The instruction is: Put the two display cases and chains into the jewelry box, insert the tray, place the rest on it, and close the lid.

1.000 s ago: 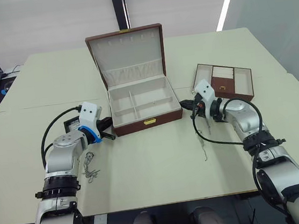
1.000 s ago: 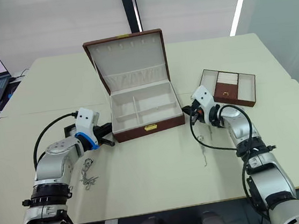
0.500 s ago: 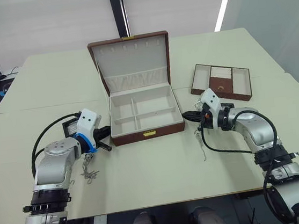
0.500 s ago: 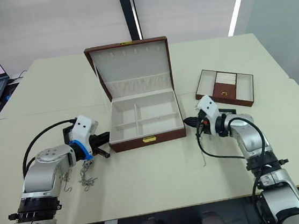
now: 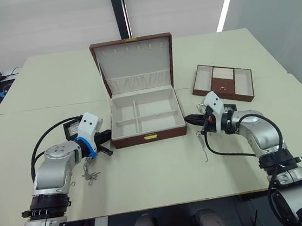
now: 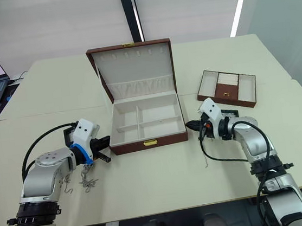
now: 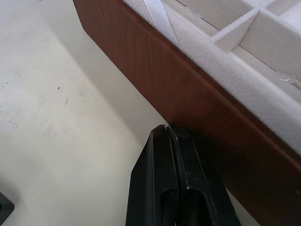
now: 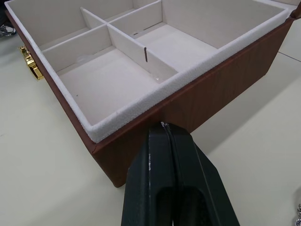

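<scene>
Jewelry box (image 5: 147, 116) sits mid-table, lid up, compartments bare. Your left gripper (image 5: 106, 142) at box's left front corner, fingers pressed together, tip against wood wall. Your right gripper (image 5: 191, 120) at box's right front corner, fingers likewise closed. Tray (image 5: 223, 82) lies right of box, well apart. Chains (image 5: 91, 171) left of box near front edge; another chain (image 5: 202, 146) right of box. Table (image 5: 163, 171) open in front of box.

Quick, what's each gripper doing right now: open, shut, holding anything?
Left gripper: shut, holding nothing, beside the brown wooden jewelry box.
Right gripper: shut, holding nothing, at the box's other side.
</scene>
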### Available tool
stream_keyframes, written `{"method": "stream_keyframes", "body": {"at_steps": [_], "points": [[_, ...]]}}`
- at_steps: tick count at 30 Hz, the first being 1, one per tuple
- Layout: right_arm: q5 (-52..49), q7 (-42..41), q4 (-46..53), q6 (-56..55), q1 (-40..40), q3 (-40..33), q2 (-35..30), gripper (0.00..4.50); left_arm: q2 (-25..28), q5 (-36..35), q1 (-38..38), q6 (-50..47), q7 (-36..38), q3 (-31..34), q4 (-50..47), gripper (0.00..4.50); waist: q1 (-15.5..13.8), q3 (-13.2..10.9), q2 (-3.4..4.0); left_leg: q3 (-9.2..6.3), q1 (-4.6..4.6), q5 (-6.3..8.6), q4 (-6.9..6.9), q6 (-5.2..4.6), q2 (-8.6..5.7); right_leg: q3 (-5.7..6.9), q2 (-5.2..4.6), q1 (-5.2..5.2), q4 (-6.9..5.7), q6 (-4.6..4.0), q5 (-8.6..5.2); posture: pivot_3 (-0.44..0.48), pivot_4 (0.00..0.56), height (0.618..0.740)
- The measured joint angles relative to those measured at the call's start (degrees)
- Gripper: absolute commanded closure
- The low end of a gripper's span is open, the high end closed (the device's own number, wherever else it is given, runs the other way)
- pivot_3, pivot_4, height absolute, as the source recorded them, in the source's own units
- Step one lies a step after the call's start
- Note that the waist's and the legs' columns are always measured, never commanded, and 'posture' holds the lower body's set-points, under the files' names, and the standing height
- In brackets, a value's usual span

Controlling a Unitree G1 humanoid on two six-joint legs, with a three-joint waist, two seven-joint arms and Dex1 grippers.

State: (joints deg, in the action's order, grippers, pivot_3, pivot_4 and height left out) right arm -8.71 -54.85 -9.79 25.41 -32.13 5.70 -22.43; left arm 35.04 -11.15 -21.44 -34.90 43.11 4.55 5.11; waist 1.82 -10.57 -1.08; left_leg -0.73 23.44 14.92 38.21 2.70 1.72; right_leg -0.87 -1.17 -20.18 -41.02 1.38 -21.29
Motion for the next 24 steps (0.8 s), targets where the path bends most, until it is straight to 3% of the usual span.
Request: {"method": "stream_keyframes", "body": {"at_steps": [9, 14, 15, 18, 24], "points": [[-2.9, -0.2, -0.7, -0.6, 0.5, -1.8, -0.9, 4.47, 0.2, -1.0, 0.0, 3.8, 0.1, 2.1, 3.3, 4.5, 0.0, 0.0, 0.0, -0.02, 0.01, -0.01, 0.0, -0.01, 0.01, 0.03, 0.0, -0.01, 0.0, 0.0, 0.0, 0.0, 0.15, 0.74], [-6.9, -0.2, -0.6, -0.5, 1.5, -6.7, -3.7, 4.47, 5.4, -2.5, -0.6, 6.9, -0.3, 8.7, 8.5, 4.5, 0.0, 0.0, -0.01, -0.01, 0.02, 0.0, -0.05, -0.01, 0.01, 0.02, 0.0, -0.03, 0.05, 0.0, 0.0, 0.0, 0.15, 0.74], [-8.1, -0.4, -0.4, -0.1, 1.9, -7.9, -5.1, 4.49, 7.1, -3.0, -0.4, 7.3, 0.1, 10.6, 9.2, 4.33, 0.0, 0.0, -0.01, -0.01, 0.02, 0.0, -0.07, -0.02, 0.01, 0.02, 0.0, -0.04, 0.07, 0.0, 0.0, 0.0, 0.15, 0.74], [-10.5, -2.7, 1.1, 1.1, 4.1, -10.3, -10.3, 3.91, 11.3, -5.1, 1.9, 7.2, 2.4, 14.3, 8.3, 3.65, 0.0, 0.0, -0.01, 0.0, 0.03, 0.0, -0.13, -0.02, 0.0, 0.01, -0.03, -0.02, 0.15, 0.0, 0.0, 0.0, 0.15, 0.74], [-12.1, -9.0, 0.2, 0.7, 10.0, -14.0, -22.4, 2.2, 20.3, -6.9, 14.5, 7.4, 9.4, 21.0, 6.6, 1.83, 0.1, 0.0, 0.0, 0.01, -0.02, 0.01, -0.17, -0.04, 0.02, 0.0, -0.03, -0.02, 0.11, -0.01, 0.0, 0.0, 0.15, 0.74]]}}
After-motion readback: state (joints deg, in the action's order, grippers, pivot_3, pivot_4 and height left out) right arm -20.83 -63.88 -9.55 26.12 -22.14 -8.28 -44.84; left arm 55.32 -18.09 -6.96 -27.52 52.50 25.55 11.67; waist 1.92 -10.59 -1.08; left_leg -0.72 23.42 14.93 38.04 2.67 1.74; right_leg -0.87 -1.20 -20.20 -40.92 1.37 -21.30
